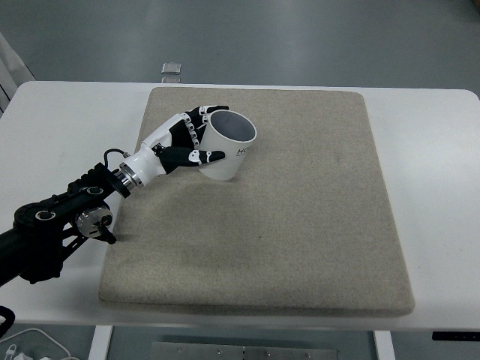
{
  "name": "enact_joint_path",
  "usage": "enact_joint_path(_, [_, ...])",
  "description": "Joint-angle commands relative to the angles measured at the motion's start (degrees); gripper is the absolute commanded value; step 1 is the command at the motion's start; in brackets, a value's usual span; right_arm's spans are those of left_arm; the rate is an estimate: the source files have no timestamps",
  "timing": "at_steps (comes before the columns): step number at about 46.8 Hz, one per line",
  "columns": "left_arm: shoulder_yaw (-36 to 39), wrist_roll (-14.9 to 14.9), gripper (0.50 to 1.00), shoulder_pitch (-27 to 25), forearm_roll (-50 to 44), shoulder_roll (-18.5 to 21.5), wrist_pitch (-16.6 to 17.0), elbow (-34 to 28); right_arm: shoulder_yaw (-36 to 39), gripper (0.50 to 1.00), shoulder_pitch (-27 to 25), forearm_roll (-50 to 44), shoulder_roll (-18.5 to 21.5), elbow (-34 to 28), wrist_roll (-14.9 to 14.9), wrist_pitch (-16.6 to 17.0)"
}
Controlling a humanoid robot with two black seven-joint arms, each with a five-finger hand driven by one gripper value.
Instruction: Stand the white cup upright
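A white table (67, 120) carries a beige mat (300, 225). On the mat's far-left part stands the cup (227, 146), mouth up and leaning slightly. The left hand (176, 142) grips its side; letting go while it leans could tip it over.

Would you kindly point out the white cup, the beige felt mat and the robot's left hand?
white cup (225, 154): head view, on its outer side wall.
beige felt mat (300, 210): head view, on its bare middle.
left hand (180, 139): head view, on the middle of the hand.
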Motion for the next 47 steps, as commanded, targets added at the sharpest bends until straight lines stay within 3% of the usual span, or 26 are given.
enact_joint_path(1, [0.0,0.0,0.5,-0.1,0.0,0.0,0.3,0.0,0.0,0.93,0.0,0.0,0.0,0.0,0.0,0.0])
enact_joint_path(18, [0.0,0.0,0.512,-0.4,0.0,0.0,0.7,0.3,0.0,0.93,0.0,0.0,0.0,0.0,0.0,0.0])
enact_joint_path(26, [0.1,0.0,0.645,-0.4,-0.1,0.0,0.7,0.4,0.0,0.93,0.0,0.0,0.0,0.0,0.0,0.0])
enact_joint_path(30, [0.1,0.0,0.664,-0.4,-0.2,0.0,0.7,1.0,0.0,0.93,0.0,0.0,0.0,0.0,0.0,0.0])
enact_joint_path(33, [0.1,0.0,0.733,-0.4,-0.4,0.0,0.7,1.1,0.0,0.93,0.0,0.0,0.0,0.0,0.0,0.0])
enact_joint_path(47, [0.4,0.0,0.861,-0.4,-0.4,0.0,0.0,1.3,0.0,0.93,0.0,0.0,0.0,0.0,0.0,0.0])
